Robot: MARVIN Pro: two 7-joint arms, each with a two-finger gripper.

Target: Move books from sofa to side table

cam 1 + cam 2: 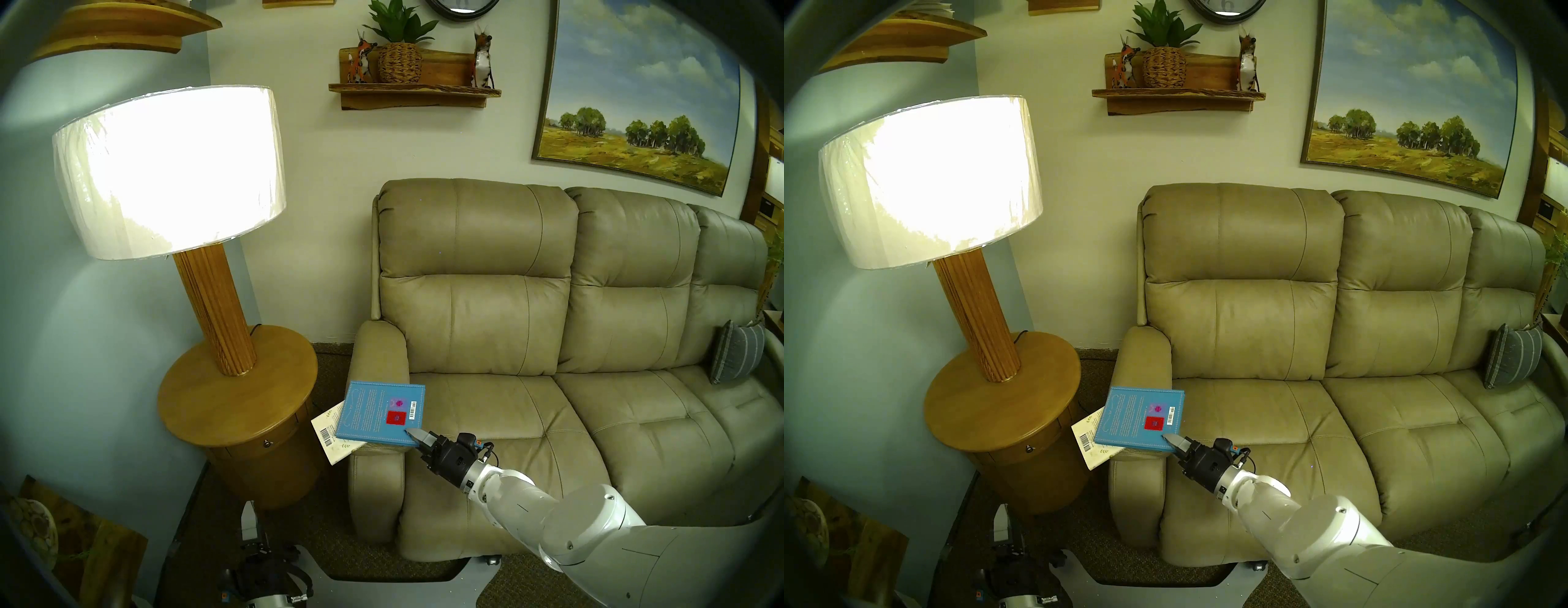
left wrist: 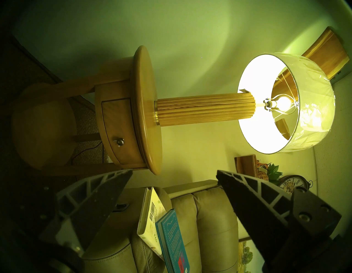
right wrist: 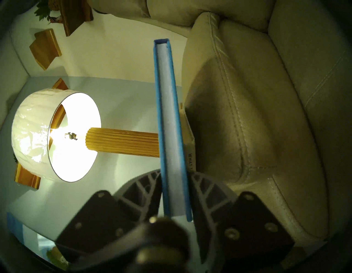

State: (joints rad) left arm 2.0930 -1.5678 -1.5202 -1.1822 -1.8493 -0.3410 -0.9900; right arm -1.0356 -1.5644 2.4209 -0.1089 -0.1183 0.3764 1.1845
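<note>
My right gripper [image 1: 413,435] is shut on the near right corner of the light-blue book [image 1: 377,412], which is held about level over the sofa's [image 1: 551,424] left armrest [image 1: 377,352]. The right wrist view shows its page edge [image 3: 170,124] between the fingers [image 3: 144,183]. The cream book [image 1: 333,439] lies under it on the armrest and overhangs toward the round wooden side table [image 1: 237,395]. I cannot tell whether the two books touch. My left gripper [image 1: 250,522] is low in front of the table, open and empty [image 2: 174,171].
A lit lamp [image 1: 169,170] with a ribbed wooden post stands at the back of the side table's top. A grey striped pillow [image 1: 736,356] leans at the sofa's far right. A wall shelf [image 1: 413,91] holds a plant and figurines. Carpet runs between table and sofa.
</note>
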